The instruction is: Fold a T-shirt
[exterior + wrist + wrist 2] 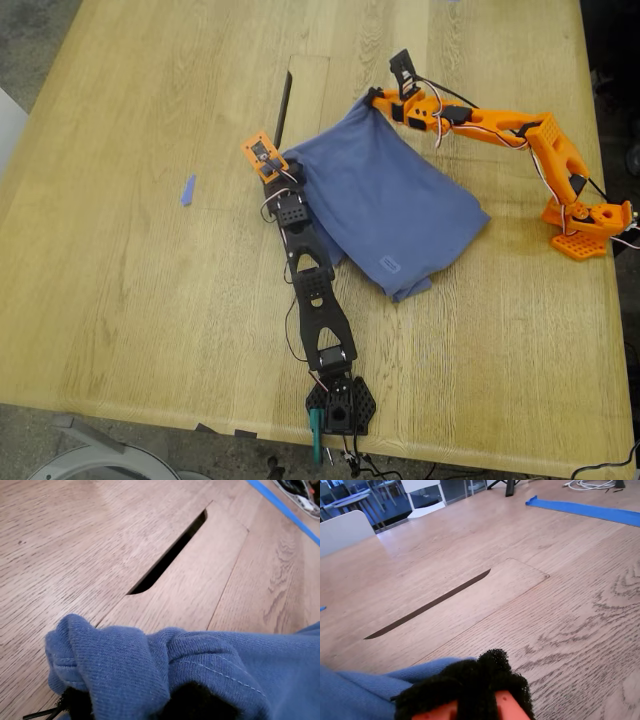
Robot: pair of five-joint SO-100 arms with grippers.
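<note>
The periwinkle-blue T-shirt (390, 200) lies bunched and partly folded on the wooden table, right of centre in the exterior view. The black arm reaches up from the near edge. Its orange-jawed tip, my first gripper (275, 165), is shut on the shirt's left edge in that view. In the first wrist view a gathered hem of the T-shirt (150, 665) wraps the jaws of my first gripper (125, 707). The orange arm comes in from the exterior view's right. My second gripper (378, 100) is shut on the shirt's far corner and holds it raised. Its black foam pads (470, 685) press together over the T-shirt (355, 685).
A dark slot (284, 110) beside an inset panel (308, 95) lies just beyond the shirt. A tiny blue scrap (187, 190) lies toward the exterior view's left. The black arm's base (340, 405) stands at the near edge, the orange base (585, 225) at the exterior view's right.
</note>
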